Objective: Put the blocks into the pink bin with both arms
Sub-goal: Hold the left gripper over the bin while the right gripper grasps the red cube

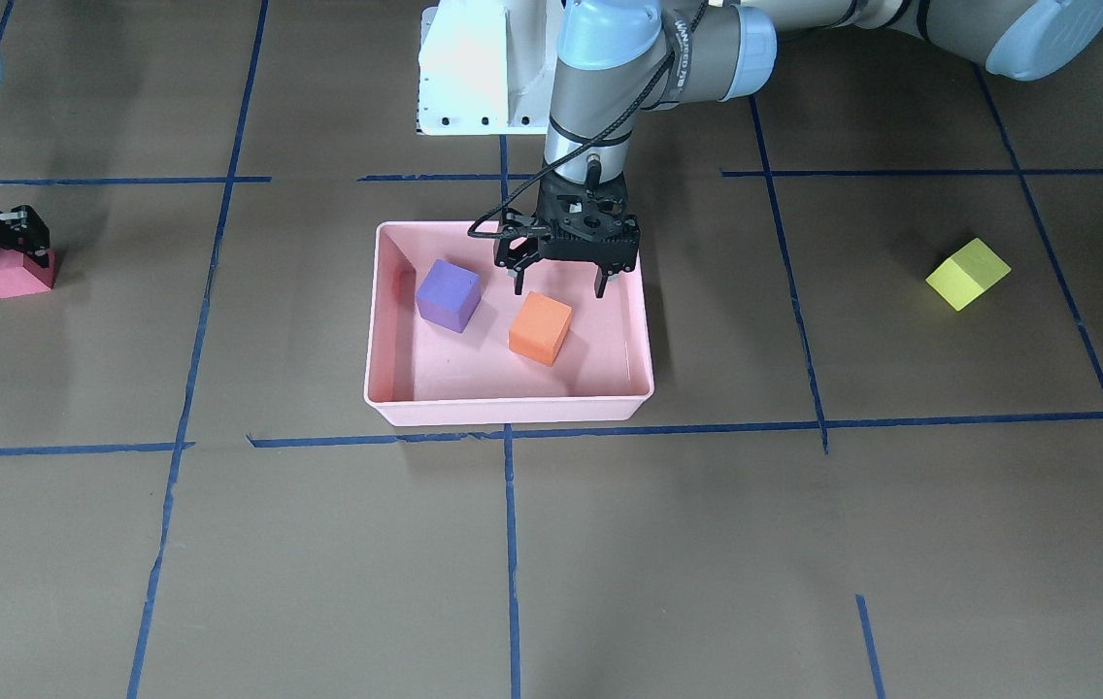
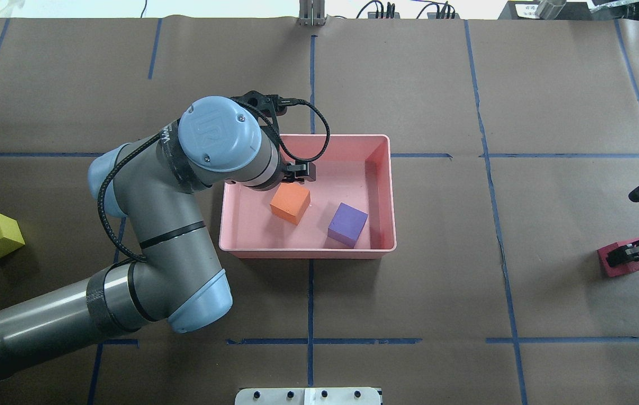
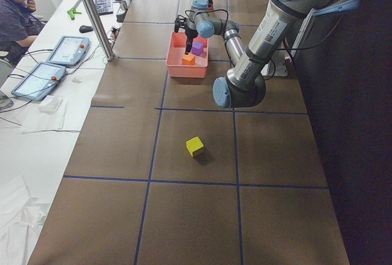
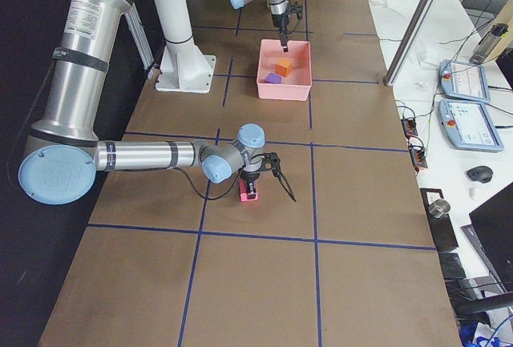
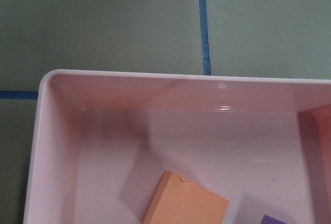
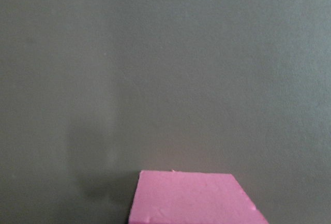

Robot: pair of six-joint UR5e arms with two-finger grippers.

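Left arm (image 1: 600, 87): jaws wide, empty, over orange block (image 1: 540, 328) in pink bin (image 1: 508, 410). Right arm (image 4: 144, 155): jaws at red-pink block (image 1: 13, 274) well off bin, closure unclear; next, grip and lift.

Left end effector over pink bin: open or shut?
Open. The left end effector shows spread fingers, nothing between, near the orange foam cube in the light-pink plastic tray.

A robotics lab: two grey tubular robot arms with light-blue joint caps (image 3: 260, 38) flank a white pedestal (image 4: 178, 26) at a brown paper-covered table (image 2: 550, 253) gridded with blue tape lines (image 2: 310, 298). Alongside, a white bench (image 3: 37, 155) holds touchscreen control tablets (image 3: 67, 49) and a keyboard (image 3: 101, 0), and a person (image 3: 15, 14) sits there.
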